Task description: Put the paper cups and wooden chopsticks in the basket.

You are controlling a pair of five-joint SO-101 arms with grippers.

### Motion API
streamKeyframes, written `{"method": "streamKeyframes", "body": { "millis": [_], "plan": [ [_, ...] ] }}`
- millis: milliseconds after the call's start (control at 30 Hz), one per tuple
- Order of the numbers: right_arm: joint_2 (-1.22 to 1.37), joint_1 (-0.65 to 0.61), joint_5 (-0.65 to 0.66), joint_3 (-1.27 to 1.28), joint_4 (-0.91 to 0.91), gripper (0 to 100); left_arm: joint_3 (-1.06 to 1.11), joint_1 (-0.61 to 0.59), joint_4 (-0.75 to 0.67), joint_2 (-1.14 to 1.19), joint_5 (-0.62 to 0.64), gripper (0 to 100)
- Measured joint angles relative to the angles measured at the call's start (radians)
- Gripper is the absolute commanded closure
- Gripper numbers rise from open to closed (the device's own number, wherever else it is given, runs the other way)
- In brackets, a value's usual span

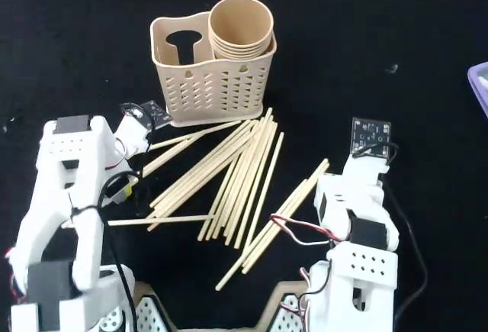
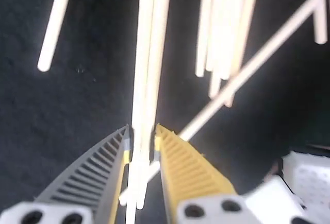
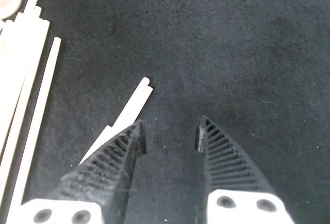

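The beige perforated plastic basket stands upright on the black cloth-covered table, on the far side from both arms. A stack of tan paper cups sits upright inside the basket, in the compartment on the right arm's side, with its rim rising above the basket wall. The pale wooden chopsticks lie flat on the table outside the basket, fanned out from the foot of its front wall toward the arms. A smaller group lies apart from the main fan on the right arm's side. The left gripper is near the basket's left front corner, and its grey and yellow fingers are pressed together on a pair of chopsticks that runs lengthwise between them. One further stick crosses diagonally under that pair. The right gripper is well in front of the basket on its right side, with its black fingers spread over bare cloth and gripping nothing. The rounded end of one chopstick lies just beside one of those fingers.
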Motion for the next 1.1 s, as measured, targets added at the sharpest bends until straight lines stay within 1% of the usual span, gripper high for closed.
{"method": "streamKeyframes", "body": {
  "millis": [100,367,567,833,933,1000,1100],
  "plan": [
    [0.0,0.0,0.0,0.0,0.0,82.2,0.002,0.012,0.028,-0.072,0.0,97],
    [0.0,0.0,0.0,0.0,0.0,82.2,0.011,0.012,0.012,-0.255,0.0,97],
    [0.0,0.0,0.0,0.0,0.0,82.2,0.011,0.012,0.008,-0.388,0.123,97],
    [0.0,0.0,0.0,0.0,0.0,82.2,0.011,0.012,0.008,-0.666,0.152,97],
    [0.0,0.0,0.0,0.0,0.0,82.2,0.011,0.014,-0.043,-0.749,0.249,97],
    [0.0,0.0,0.0,0.0,0.0,82.2,0.011,0.014,-0.123,-0.786,0.351,97],
    [0.0,0.0,0.0,0.0,0.0,82.2,0.011,0.015,-0.305,-0.804,0.609,97]
  ]
}}
